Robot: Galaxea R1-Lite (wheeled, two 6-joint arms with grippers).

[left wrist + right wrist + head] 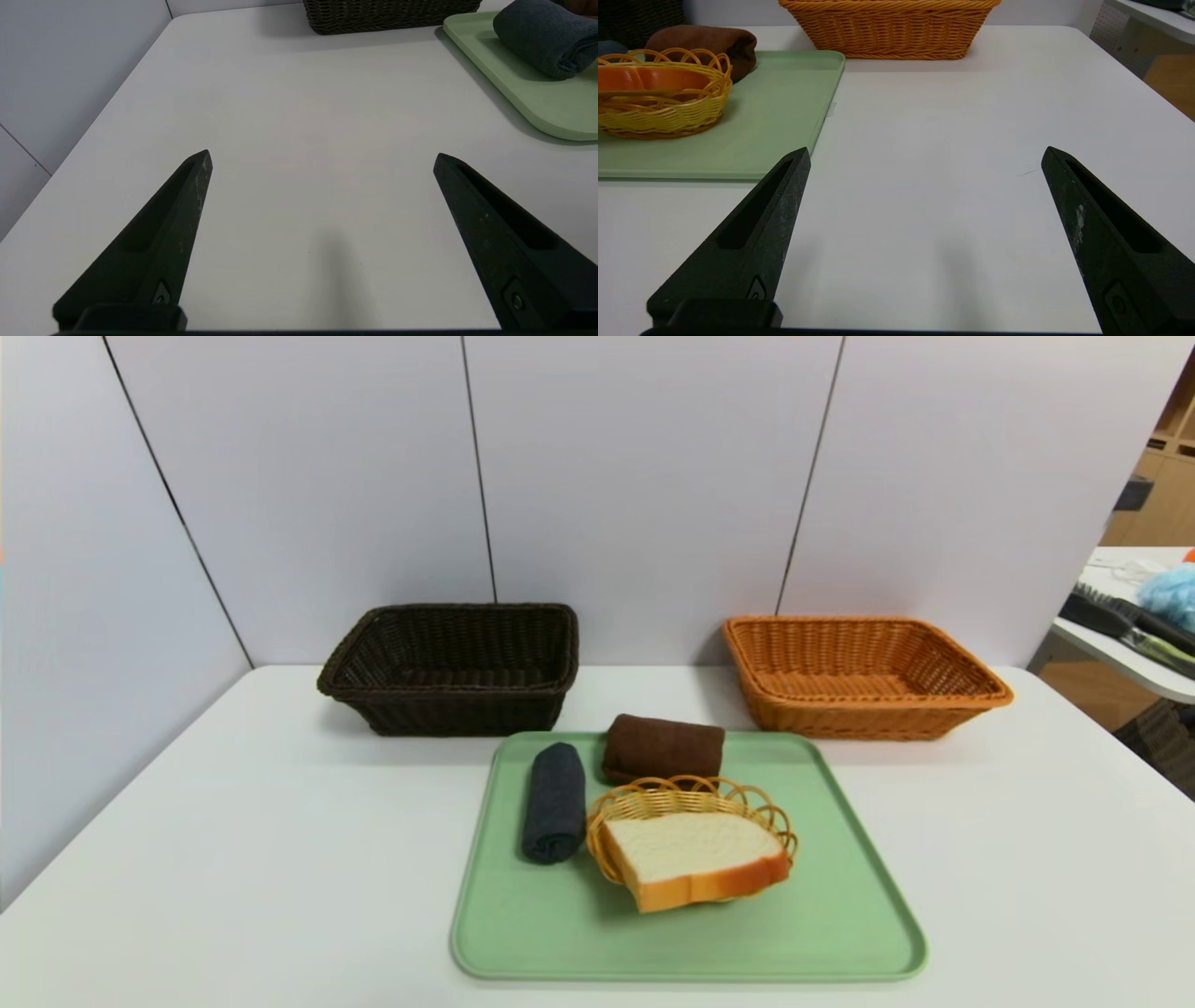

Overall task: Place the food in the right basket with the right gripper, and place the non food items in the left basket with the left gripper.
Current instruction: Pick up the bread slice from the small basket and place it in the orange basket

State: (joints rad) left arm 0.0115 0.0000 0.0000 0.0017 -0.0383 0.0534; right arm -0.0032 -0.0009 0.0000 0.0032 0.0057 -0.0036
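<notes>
A slice of bread (695, 859) lies across a small yellow wicker basket (653, 800) on the green tray (840, 933). Beside it on the tray are a rolled dark grey towel (555, 803) and a rolled brown towel (663, 748). The dark brown basket (453, 667) stands at the back left and the orange basket (859, 674) at the back right, both empty. Neither gripper shows in the head view. My left gripper (322, 156) hovers open over bare table left of the tray (537, 100), the grey towel (544, 35) ahead. My right gripper (926, 155) is open over the table right of the tray (775, 116).
The white table (233, 859) ends at grey wall panels behind the baskets. A second table with clutter (1134, 616) stands beyond the right edge. In the right wrist view the small yellow basket (658, 112), the brown towel (700, 42) and the orange basket (889, 28) lie ahead.
</notes>
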